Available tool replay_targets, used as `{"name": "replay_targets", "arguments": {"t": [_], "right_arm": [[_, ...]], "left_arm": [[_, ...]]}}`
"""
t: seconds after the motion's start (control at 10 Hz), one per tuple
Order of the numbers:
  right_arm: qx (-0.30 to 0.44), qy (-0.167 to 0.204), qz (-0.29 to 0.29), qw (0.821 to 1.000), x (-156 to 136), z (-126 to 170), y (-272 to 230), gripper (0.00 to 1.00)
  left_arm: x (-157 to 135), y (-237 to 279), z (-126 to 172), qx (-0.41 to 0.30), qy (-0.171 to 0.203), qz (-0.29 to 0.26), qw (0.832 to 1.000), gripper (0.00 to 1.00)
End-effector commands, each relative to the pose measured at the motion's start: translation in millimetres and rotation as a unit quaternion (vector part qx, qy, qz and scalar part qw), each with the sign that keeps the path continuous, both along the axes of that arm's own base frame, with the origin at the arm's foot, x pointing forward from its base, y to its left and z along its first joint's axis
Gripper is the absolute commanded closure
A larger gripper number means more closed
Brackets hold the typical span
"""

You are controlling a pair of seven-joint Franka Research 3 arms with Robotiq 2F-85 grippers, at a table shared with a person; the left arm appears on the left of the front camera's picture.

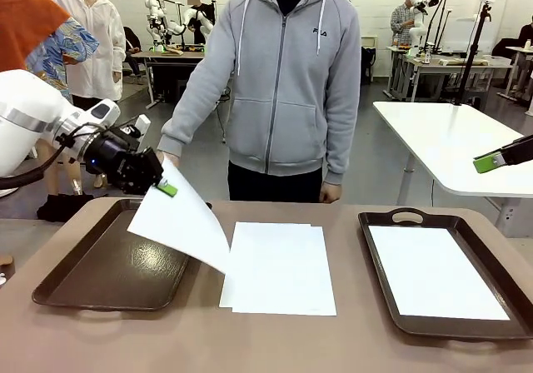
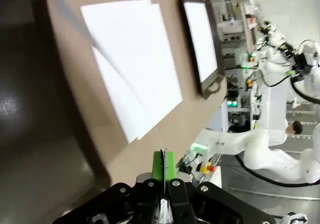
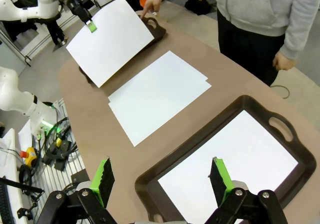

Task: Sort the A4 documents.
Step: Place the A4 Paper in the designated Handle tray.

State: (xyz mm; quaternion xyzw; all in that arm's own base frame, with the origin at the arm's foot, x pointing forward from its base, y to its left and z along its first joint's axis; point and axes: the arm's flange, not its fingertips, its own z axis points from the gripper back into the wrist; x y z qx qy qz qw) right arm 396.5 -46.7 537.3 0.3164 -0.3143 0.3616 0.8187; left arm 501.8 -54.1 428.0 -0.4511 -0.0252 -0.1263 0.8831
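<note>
Left gripper point(image 1: 166, 188) clamps the middle of one edge of an A4 sheet point(image 1: 179, 219), tilted above the left tray point(image 1: 75, 294); right gripper point(image 1: 487, 162) open, far right of it. Risk: mid-edge pinch lets the limp sheet slip onto the rim.

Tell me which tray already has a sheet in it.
The right tray: a flat sheet covers its floor. The left tray is bare; the left gripper holds a lifted sheet over it.

L gripper point(image 1: 166, 188) clamped, raised at left; R gripper point(image 3: 161, 168) spread wide.
</note>
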Motion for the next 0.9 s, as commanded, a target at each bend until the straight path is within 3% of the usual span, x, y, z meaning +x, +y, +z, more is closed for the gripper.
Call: {"name": "replay_targets", "arguments": {"t": [0.0, 0.2, 0.8], "right_arm": [[0.002, -0.001, 0.000, 1.000, -0.2, 0.0, 0.8, 0.00], [0.002, -0.001, 0.000, 1.000, -0.2, 0.0, 0.8, 0.00], [0.002, -0.001, 0.000, 1.000, -0.2, 0.0, 0.8, 0.00]], "left_arm": [[8.7, 10.4, -9.4, 0.026, -0.017, -0.021, 0.999, 0.99], [6.2, 18.7, -22.1, 0.049, -0.016, -0.024, 0.998, 0.99], [36.8, 44.9, -52.1, 0.193, -0.031, 0.004, 0.981, 0.99]]}}
